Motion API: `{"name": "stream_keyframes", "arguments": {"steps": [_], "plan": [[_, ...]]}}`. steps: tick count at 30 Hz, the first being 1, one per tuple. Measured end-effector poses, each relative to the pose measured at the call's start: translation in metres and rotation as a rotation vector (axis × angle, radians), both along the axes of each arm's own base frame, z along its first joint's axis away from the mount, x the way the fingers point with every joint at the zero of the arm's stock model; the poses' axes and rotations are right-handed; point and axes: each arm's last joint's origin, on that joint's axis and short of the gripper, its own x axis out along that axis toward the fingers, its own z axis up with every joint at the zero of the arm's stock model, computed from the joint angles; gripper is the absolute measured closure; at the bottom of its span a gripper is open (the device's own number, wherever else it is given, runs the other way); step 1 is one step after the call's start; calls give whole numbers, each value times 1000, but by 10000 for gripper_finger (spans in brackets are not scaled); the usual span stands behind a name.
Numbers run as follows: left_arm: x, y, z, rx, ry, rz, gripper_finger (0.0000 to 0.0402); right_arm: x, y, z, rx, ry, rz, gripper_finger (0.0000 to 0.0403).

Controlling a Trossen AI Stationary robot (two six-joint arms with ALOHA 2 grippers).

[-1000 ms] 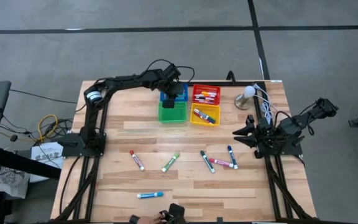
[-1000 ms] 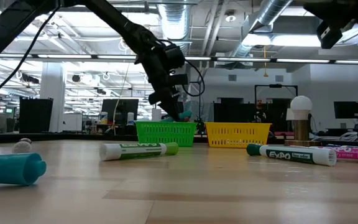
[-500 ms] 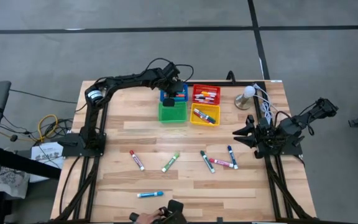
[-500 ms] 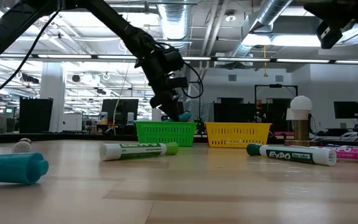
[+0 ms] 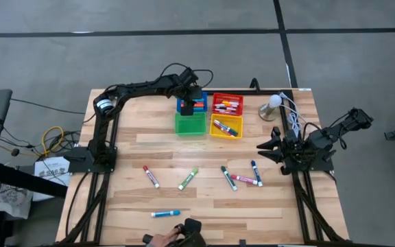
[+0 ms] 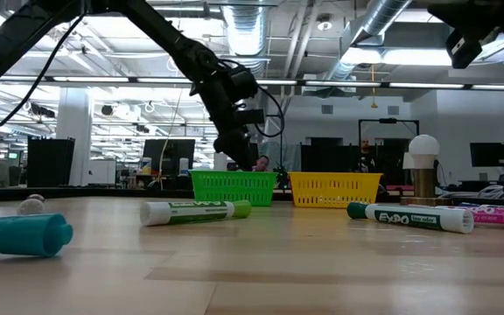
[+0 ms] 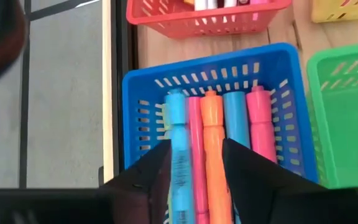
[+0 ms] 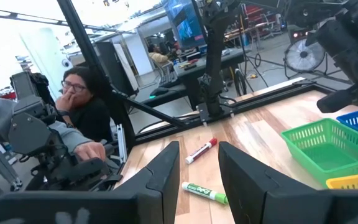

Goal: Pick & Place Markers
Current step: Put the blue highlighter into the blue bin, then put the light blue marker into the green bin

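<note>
Your wooden counter (image 5: 129,147) has six markers (image 5: 188,178) left; the left tool (image 7: 194,180), jaws apart, hangs over five in the blue bin (image 7: 135,106).

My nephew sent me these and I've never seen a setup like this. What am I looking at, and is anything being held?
Two robot arms work at a wooden table. One picture looks straight down, one looks level across the tabletop, and two come from cameras on the wrists. The left gripper hangs open over a blue bin of markers, holding nothing. The right gripper waits by the table's right edge, empty. Green, yellow and red bins stand alongside; loose markers lie on the table.
</note>
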Motion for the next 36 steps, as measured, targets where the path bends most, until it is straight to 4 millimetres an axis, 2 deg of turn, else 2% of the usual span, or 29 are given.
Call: {"name": "stream_keyframes", "arguments": {"steps": [8, 12, 17, 21, 26, 32, 36], "plan": [[1, -2, 7, 49, -3, 45, 217, 0, 1, 0, 0, 0, 22, 301], [2, -16, 32, 76, -54, 79, 213, 0, 1, 0, 0, 0, 23, 301], [0, -48, 77, 36, -206, 138, 215, 0, 1, 0, 0, 0, 23, 301], [-4, -82, 114, -76, -361, 236, 216, 0, 1, 0, -1, 1, 25, 301], [-8, -139, 148, -248, -502, 277, 216, 0, 1, 0, -1, 1, 37, 301], [-4, -218, 160, -328, -534, 199, 211, 0, 3, 0, -1, 1, 109, 301], [-6, -261, 160, -331, -557, 229, 199, 0, 4, 0, 1, 1, 129, 301]]}}
